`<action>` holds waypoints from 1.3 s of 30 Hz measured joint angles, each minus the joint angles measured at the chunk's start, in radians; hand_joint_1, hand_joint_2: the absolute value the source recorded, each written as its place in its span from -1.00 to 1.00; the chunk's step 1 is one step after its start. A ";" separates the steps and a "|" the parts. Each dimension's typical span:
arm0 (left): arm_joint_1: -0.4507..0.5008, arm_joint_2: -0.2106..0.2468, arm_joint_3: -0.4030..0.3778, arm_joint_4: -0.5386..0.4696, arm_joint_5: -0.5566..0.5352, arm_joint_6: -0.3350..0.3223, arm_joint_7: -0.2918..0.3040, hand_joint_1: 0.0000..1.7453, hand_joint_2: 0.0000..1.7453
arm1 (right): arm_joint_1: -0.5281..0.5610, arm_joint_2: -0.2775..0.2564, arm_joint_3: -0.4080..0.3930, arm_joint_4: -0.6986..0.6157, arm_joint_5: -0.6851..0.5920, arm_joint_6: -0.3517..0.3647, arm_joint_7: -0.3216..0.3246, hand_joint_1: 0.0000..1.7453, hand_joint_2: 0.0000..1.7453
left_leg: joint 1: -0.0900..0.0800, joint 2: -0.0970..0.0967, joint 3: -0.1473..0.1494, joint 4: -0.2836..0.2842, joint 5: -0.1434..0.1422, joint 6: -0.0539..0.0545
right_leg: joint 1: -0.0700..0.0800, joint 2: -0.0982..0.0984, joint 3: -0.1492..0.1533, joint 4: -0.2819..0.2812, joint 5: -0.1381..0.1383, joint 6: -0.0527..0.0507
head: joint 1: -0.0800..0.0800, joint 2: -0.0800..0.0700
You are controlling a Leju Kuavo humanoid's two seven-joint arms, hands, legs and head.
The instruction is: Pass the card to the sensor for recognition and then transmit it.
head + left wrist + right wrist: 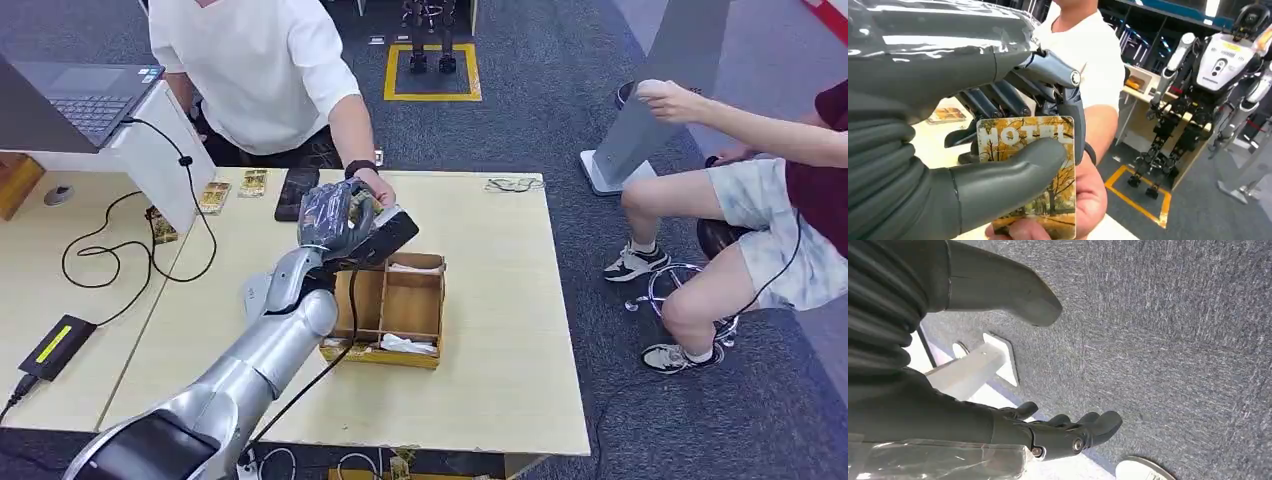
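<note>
My left hand (335, 215) is raised over the table's far middle and pinches a hotel card (1038, 165), printed with autumn trees, between thumb (1013, 175) and fingers. A person's hand (1090, 200) in a white shirt reaches across the table and touches the same card from below. In the head view that person's hand (375, 187) meets mine just above a black sensor block (385, 238) mounted on my left wrist. My right hand (1058, 432) hangs beside my body over grey carpet, fingers apart, holding nothing.
A wooden divided box (395, 310) sits mid-table with a cable running past it. More cards (252, 183) and a black phone (296, 192) lie at the far edge. A laptop (75, 95) and power brick (55, 345) are on the left. A seated person (760, 200) is right of the table.
</note>
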 joint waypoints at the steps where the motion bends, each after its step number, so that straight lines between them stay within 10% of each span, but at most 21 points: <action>1: 0.000 -0.001 0.000 0.002 -0.004 -0.002 0.002 -0.80 1.00 | 0.000 0.000 0.003 0.000 0.000 0.000 0.002 -1.00 1.00 | 0.000 0.000 0.000 0.000 0.000 0.000 | 0.000 0.000 0.000 0.000 0.000 0.000 | 0.000 0.000; 28: 0.050 0.010 0.000 -0.121 0.031 -0.020 -0.040 -1.00 1.00 | 0.000 0.000 0.025 0.000 -0.002 0.000 -0.001 -1.00 1.00 | 0.000 0.000 0.000 0.000 0.000 0.000 | 0.000 0.000 0.000 0.000 0.000 0.000 | 0.000 0.000; 39: 0.220 0.069 0.000 -0.415 0.156 -0.068 -0.106 -1.00 1.00 | 0.018 0.000 0.023 -0.001 -0.020 -0.001 -0.004 -1.00 1.00 | 0.000 0.000 -0.001 0.000 0.000 0.000 | 0.000 0.000 0.000 0.000 0.000 0.000 | 0.000 0.000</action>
